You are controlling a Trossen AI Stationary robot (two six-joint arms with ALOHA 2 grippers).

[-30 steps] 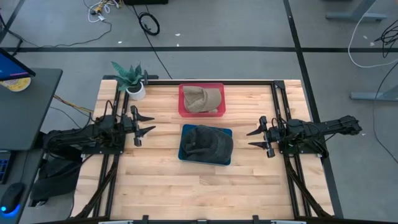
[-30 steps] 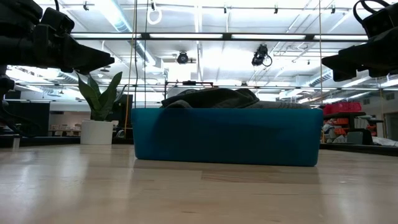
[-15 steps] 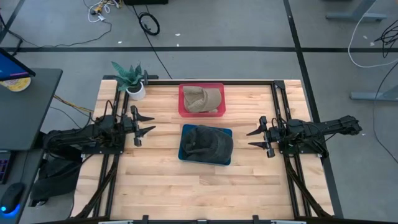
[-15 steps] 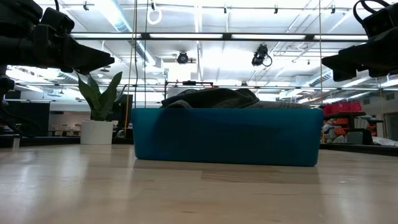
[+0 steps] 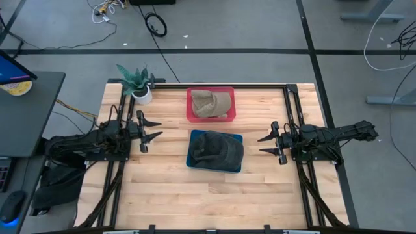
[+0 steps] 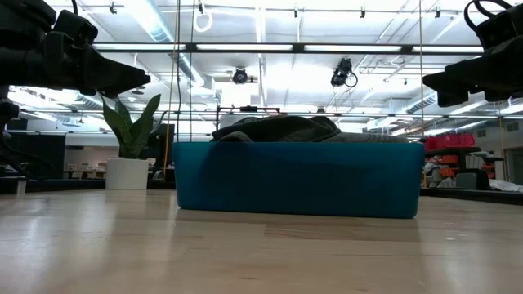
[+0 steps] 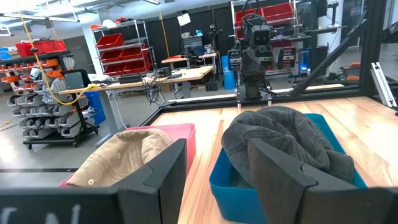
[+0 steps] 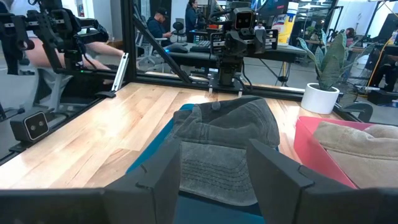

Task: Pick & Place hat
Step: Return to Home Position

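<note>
The black cap (image 5: 216, 150) lay in the blue bin (image 5: 194, 134) at the middle of the worktop (image 5: 169, 188), between the left pincer (image 5: 155, 129) and the right pincer (image 5: 261, 145), both part open and empty, facing it, the right one nearer.

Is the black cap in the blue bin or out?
In: the black cap sits bunched inside the blue bin, crown above its rim.

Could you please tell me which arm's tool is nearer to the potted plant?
Left. The left tool hovers on the same side as the potted plant, fairly close to it; the right tool is opposite, beyond the blue bin.
</note>
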